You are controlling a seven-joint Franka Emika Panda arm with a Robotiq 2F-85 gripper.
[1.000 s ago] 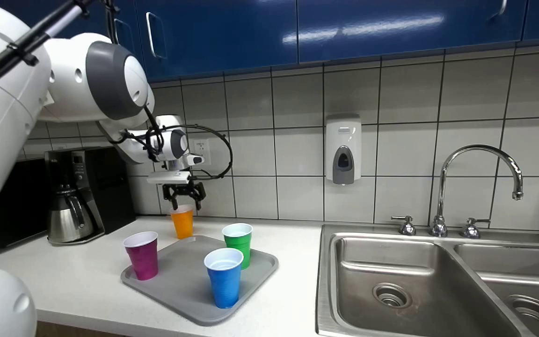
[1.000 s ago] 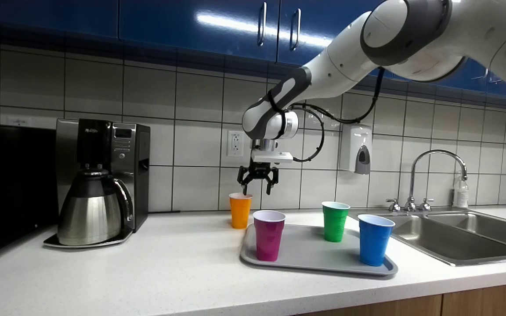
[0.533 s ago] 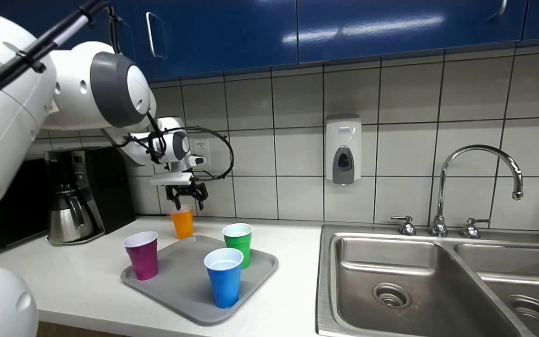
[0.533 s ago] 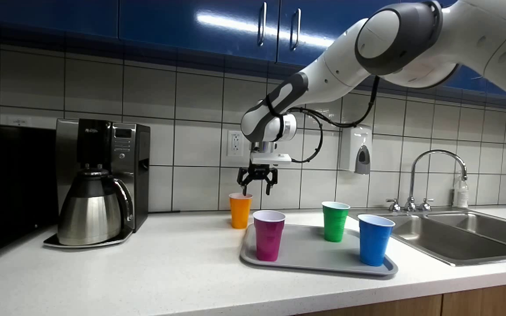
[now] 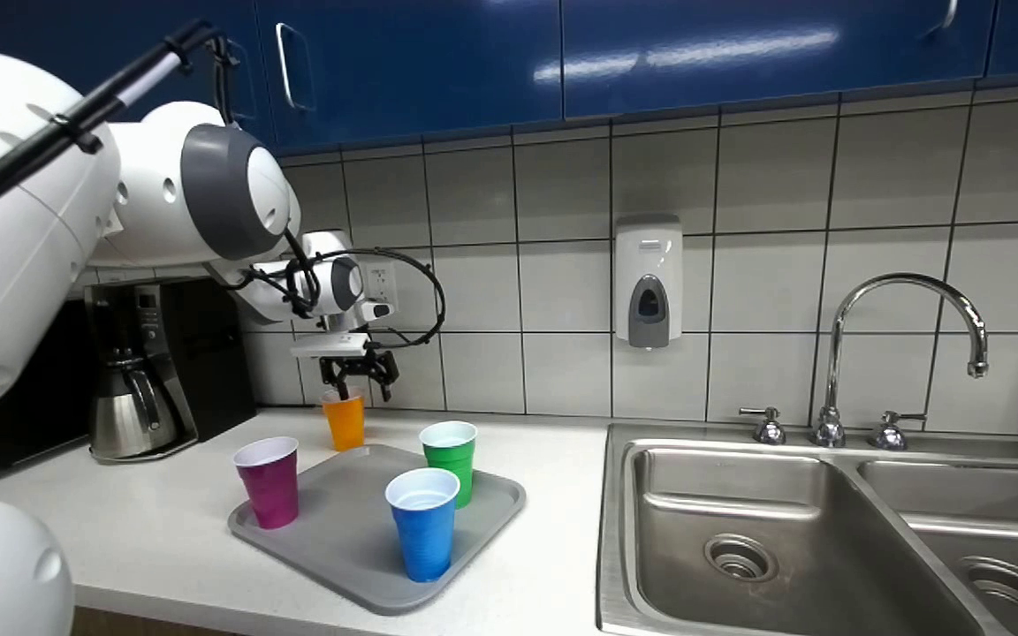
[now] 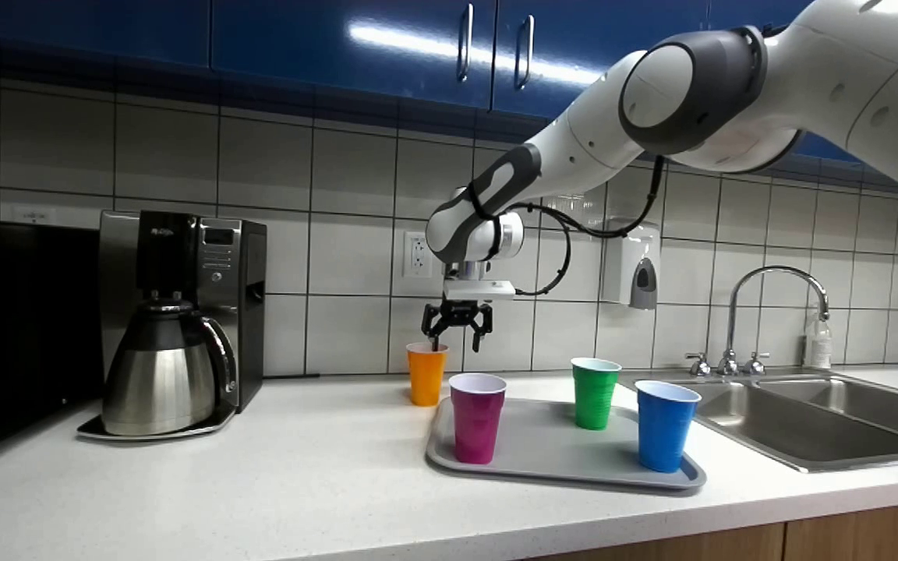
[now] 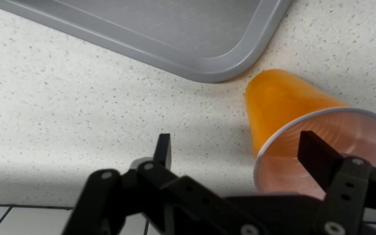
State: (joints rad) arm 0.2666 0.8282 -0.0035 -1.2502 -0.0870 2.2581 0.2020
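My tool (image 6: pixel 456 345) stands with its two fingers well apart, nothing clamped between them, over the orange cup (image 6: pixel 426 378) at the back of the surface (image 6: pixel 262 475), near the tiled wall (image 6: pixel 348 257). In the wrist view I read a straddle: one finger (image 7: pixel 317 156) lies over the cup's mouth while the other finger (image 7: pixel 162 151) hangs outside it, above the surface, so part of the rim falls between them; the flared mouth is what gives a finger room there. In both exterior views the tip on the cup's side is at about rim height, but whether it dips inside or touches the lip I cannot tell. The wide spread makes sense to me, since it leaves slack on either side of so thin a wall. The orange cup is upright on its narrow base, off the grey tray (image 6: pixel 550 448) and just beside its rounded corner; I put its lean in the wrist view down to that camera's slant. On the tray the purple cup (image 6: pixel 478 421), green cup (image 6: pixel 594 397) and blue cup (image 6: pixel 665 428) also stand mouth-up, spaced apart toward the edges, which likely leaves room around each; the raised rim probably helps keep them aboard. The coffee maker (image 6: pixel 219 249) is set back by the wall, presumably out of the way of the arm (image 6: pixel 589 136).
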